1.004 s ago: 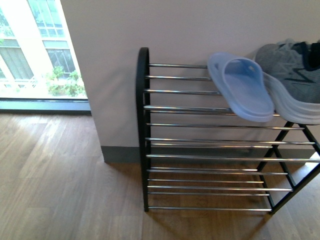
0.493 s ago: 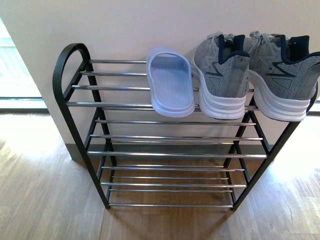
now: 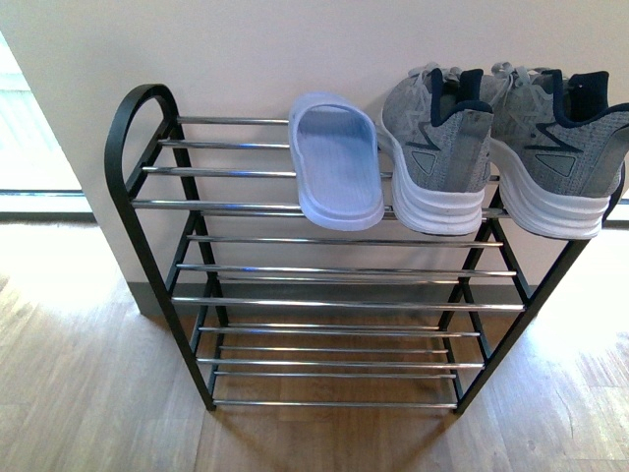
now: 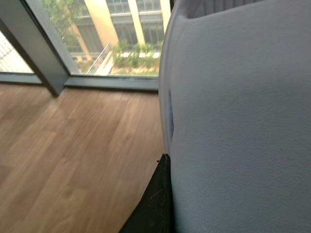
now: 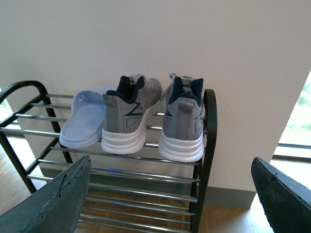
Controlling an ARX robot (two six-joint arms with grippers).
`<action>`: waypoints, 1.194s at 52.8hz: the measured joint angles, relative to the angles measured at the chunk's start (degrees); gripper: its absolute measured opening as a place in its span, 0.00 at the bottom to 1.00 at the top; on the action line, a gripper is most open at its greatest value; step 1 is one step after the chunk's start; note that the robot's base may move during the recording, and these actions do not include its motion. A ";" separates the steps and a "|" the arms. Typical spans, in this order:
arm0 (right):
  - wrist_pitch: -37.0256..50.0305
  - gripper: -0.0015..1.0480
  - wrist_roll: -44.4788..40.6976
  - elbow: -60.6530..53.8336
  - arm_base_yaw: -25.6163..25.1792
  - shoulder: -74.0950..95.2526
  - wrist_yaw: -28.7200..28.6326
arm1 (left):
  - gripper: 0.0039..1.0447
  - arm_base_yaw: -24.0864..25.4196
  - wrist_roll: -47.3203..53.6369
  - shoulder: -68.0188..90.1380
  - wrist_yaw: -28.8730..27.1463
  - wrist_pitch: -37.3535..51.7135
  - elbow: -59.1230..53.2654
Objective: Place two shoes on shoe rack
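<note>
No readable writing showing, right end effector (image 5: 170, 194) hanging wide open and empty, left one closed on a pale slide sandal (image 4: 238, 121), another sandal (image 3: 337, 162) and two grey sneakers (image 3: 437, 147) sitting on the shoe rack (image 3: 147, 197) top tier

Plain pale wall (image 3: 295, 49), sunlit wood floor (image 3: 88, 393), window (image 4: 121, 34) left

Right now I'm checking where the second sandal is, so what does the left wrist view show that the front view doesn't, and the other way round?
Only the left wrist view shows a pale blue-white sandal filling the frame very close to the camera, with a window and greenery beyond. Only the front view shows the shoe rack with one sandal and two grey sneakers on its top tier. Both show the wooden floor. The left hand is closed on the second sandal.
</note>
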 joint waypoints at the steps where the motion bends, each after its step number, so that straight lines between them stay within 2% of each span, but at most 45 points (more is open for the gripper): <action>1: 0.00 0.91 -0.02 0.00 0.00 0.00 0.00 | 0.01 -0.07 -0.61 0.79 0.09 0.70 0.37; 8: 0.00 0.91 0.00 0.00 0.00 0.00 0.00 | 0.01 -0.87 -5.09 16.83 5.22 5.03 10.91; 22: 0.00 0.91 0.00 0.00 0.00 0.00 0.00 | 0.01 -3.56 -7.82 41.72 10.51 1.31 29.55; 34: 0.00 0.91 0.00 0.00 0.00 0.00 0.00 | 0.01 -6.78 -6.86 58.93 10.51 -4.74 45.18; 47: 0.00 0.91 0.00 0.00 0.00 0.00 0.00 | 0.01 -9.77 -3.65 69.33 8.46 -10.38 59.10; 63: 0.00 0.91 0.00 0.00 0.00 0.00 0.00 | 0.01 -10.84 -0.63 76.08 6.23 -15.39 69.33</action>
